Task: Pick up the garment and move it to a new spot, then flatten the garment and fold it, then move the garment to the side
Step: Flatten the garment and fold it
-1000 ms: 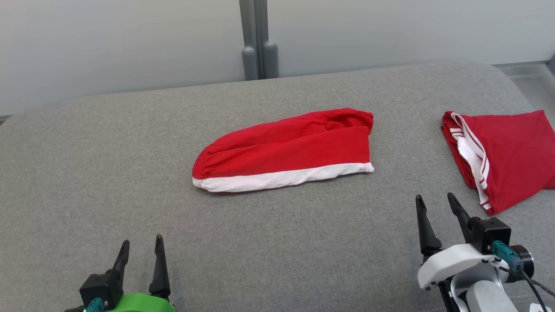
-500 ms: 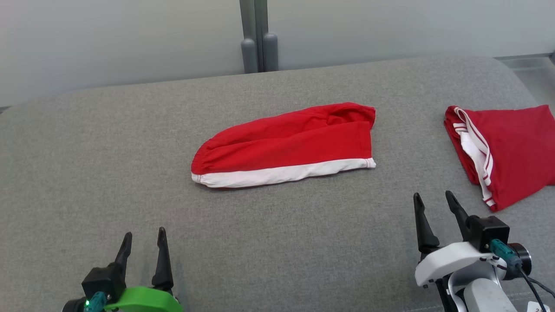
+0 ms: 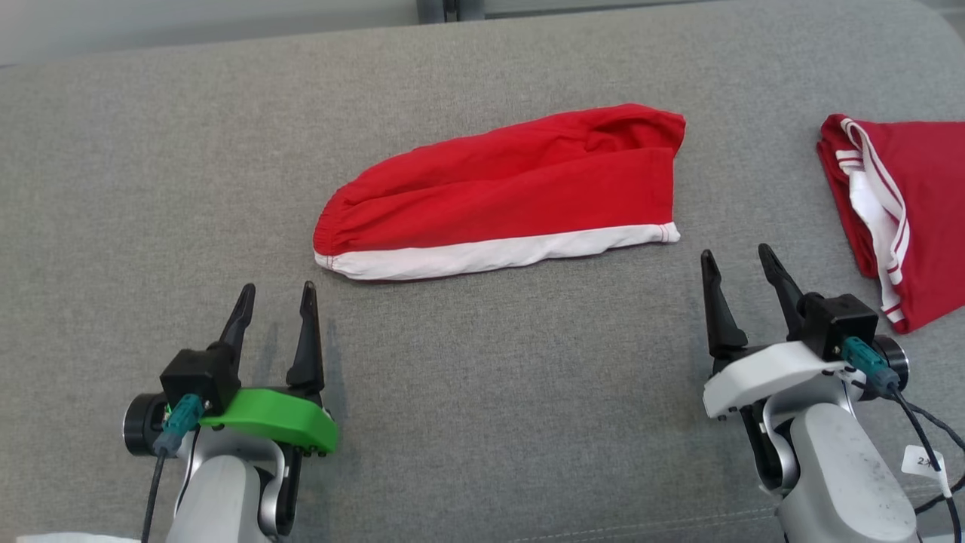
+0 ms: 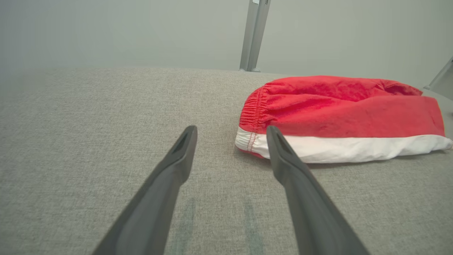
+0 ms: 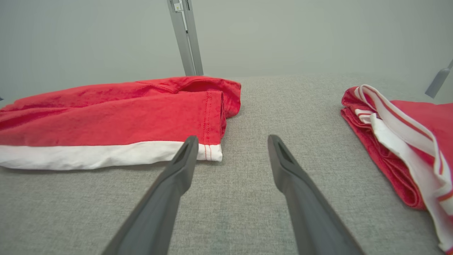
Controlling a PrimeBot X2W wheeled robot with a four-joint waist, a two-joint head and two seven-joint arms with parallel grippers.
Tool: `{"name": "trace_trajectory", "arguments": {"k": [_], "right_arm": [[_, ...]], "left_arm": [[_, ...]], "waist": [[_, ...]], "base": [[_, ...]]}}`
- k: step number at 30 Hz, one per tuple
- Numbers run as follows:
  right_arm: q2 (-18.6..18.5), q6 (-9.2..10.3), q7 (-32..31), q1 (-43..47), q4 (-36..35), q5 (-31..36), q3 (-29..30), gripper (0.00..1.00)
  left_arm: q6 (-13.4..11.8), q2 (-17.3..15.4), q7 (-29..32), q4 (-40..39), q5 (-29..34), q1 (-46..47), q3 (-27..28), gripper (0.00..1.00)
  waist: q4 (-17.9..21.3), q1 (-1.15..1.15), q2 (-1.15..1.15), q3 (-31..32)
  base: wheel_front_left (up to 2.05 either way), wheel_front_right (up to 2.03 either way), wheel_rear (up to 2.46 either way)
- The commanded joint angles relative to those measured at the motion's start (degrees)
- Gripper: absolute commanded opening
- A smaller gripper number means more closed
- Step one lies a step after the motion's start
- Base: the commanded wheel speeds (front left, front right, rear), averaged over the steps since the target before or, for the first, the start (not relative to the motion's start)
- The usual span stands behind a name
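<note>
Left tool [image 3: 278, 286] at my lower left: both dark fingers point forward, spread wide, nothing between them. Green wrist cover [image 3: 279, 422] sits on its pale left forearm [image 3: 219, 498]. Right tool [image 3: 736, 251] at lower right, slightly further forward, equally wide and empty. White wrist cover [image 3: 761, 373]; black cable [image 3: 916, 426] trails off its wrist.

Red fabric shorts with a white side band [image 3: 513, 192] lie folded flat mid grey fabric worktop [image 3: 482, 377], elastic waistband leftward, hem rightward, white band nearest.
</note>
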State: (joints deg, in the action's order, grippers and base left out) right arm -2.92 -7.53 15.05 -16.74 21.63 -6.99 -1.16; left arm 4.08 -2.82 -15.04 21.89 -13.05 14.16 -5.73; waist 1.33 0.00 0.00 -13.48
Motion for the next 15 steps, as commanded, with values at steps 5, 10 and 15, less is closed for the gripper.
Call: {"name": "trace_trajectory", "arguments": {"k": [5,10,15], "right_arm": [[-0.1,0.10,0.2,-3.1,1.6,-0.2,-0.8,1.00],[-0.1,0.10,0.2,-5.1,2.9,-0.5,-1.3,1.00],[-0.1,0.10,0.2,-6.5,3.8,-1.1,-1.8,1.00]], "left_arm": [[0.5,-0.2,-0.1,1.9,-0.1,3.9,-0.2,1.00],[0.7,-0.2,-0.1,3.4,-0.3,6.3,-0.9,1.00],[1.1,-0.2,-0.1,5.3,-0.8,8.1,-1.6,1.00]], "waist": [[-0.4,0.00,0.00,-5.4],[-0.5,0.00,0.00,-7.4],[-0.4,0.00,0.00,-8.8]], "base": [[0.00,0.00,0.00],[0.00,0.00,0.00],[0.00,0.00,0.00]]}}
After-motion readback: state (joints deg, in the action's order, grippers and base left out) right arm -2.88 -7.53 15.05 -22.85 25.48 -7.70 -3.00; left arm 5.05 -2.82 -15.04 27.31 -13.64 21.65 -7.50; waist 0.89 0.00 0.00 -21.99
